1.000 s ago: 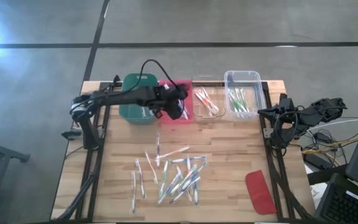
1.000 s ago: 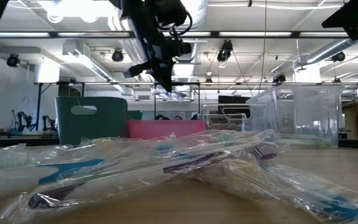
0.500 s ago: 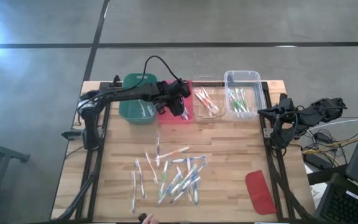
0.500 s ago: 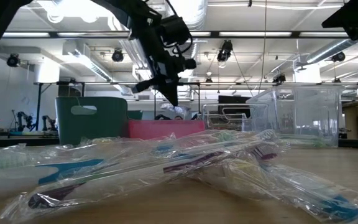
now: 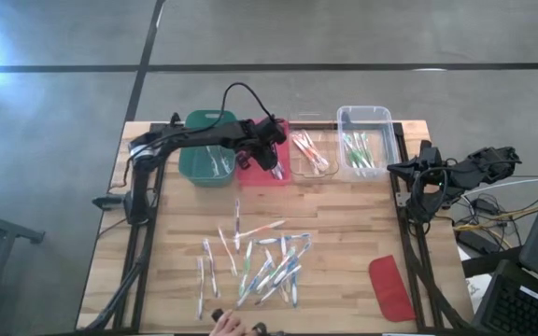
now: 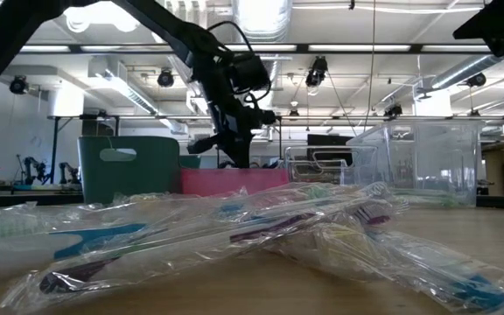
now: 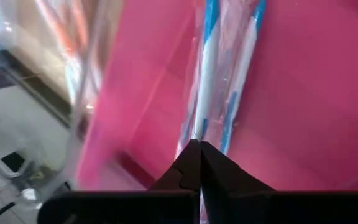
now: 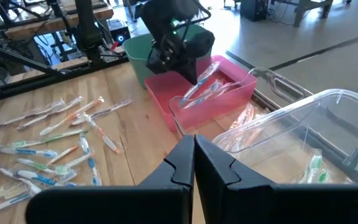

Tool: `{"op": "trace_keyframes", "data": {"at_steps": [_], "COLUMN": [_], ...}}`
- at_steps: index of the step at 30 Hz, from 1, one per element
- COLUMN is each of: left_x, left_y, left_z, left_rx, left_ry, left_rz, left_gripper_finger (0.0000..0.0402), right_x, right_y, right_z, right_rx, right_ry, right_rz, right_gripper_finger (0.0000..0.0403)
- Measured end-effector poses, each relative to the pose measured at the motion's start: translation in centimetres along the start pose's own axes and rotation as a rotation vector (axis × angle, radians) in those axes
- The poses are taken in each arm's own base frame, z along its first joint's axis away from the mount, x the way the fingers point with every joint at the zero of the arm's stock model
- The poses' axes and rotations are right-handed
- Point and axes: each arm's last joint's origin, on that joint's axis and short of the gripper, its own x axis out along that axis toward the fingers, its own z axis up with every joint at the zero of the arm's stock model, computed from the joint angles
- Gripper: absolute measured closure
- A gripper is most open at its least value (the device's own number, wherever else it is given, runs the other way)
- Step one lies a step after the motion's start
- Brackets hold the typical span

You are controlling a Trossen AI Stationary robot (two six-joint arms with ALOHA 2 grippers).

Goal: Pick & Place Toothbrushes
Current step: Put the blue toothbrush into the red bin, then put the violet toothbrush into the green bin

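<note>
Many clear-wrapped toothbrushes [image 5: 261,259] lie scattered on the middle of the wooden table, and they fill the front of the low view [image 6: 234,227]. My left gripper [image 5: 275,159] is low over the pink bin [image 5: 261,174] at the far side, shut on a blue-accented wrapped toothbrush [image 7: 211,81]. The right wrist view shows that toothbrush [image 8: 204,79] slanting into the pink bin [image 8: 229,93]. My right gripper [image 8: 194,142] is shut and waits over the table's right edge [image 5: 479,168]. My left gripper pinches the wrapped blue toothbrush at one end [image 7: 194,134] between its two fingertips [image 7: 188,158]. The fingers point down into the pink bin and lie along the brush. The rest of the brush stretches away from the tips over the bin's pink floor [image 7: 303,93].
A green bin [image 5: 207,157] stands left of the pink one. To its right are two clear bins, one with orange-accented brushes [image 5: 310,154] and one with green ones [image 5: 363,149]. A flat red lid [image 5: 390,287] lies near the right front corner. A person's hand [image 5: 224,324] shows at the near edge.
My left gripper has moved slightly toward the table's right and come down from above the bins into the pink bin, carrying the toothbrush with it. A person's hand has come into view at the table's near edge.
</note>
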Motion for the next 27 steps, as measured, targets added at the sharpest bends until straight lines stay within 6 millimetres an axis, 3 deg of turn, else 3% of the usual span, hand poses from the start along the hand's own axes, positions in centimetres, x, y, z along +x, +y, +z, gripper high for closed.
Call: {"op": "trace_keyframes", "data": {"at_steps": [10, 17, 27], "left_x": [2.1, 2.3, 2.0], "left_y": [-0.7, -0.8, -0.6], "left_z": [0.3, 0.4, 0.4], "left_rx": [0.008, -0.003, -0.041], "left_ry": [-0.016, -0.016, -0.006], "left_rz": [-0.054, -0.061, -0.052], "left_gripper_finger": [0.0399, 0.0397, 0.0332], "right_x": [0.0, 0.0, 0.0], "right_y": [0.0, 0.0, 0.0], "right_z": [0.0, 0.0, 0.0], "right_rx": [0.000, 0.000, 0.000], "right_ry": [0.000, 0.000, 0.000], "right_rz": [0.000, 0.001, 0.001], "right_gripper_finger": [0.0394, 0.0394, 0.0394]}}
